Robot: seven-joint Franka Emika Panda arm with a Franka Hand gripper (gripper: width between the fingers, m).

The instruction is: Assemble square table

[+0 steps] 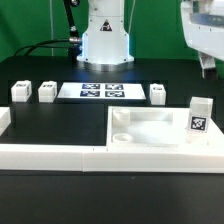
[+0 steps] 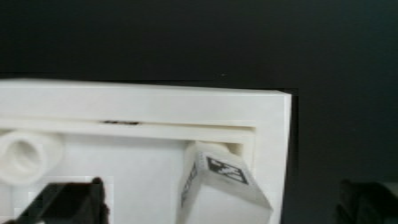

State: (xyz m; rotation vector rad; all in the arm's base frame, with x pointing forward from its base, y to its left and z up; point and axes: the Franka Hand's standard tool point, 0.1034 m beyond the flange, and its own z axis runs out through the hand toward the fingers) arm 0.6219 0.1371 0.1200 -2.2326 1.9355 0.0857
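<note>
Standing in tabletop (image 1: 160,131) corner: one leg (image 1: 198,116).

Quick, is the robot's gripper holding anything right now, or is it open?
Gripper: open and holding nothing; its fingers stand wide apart.
</note>
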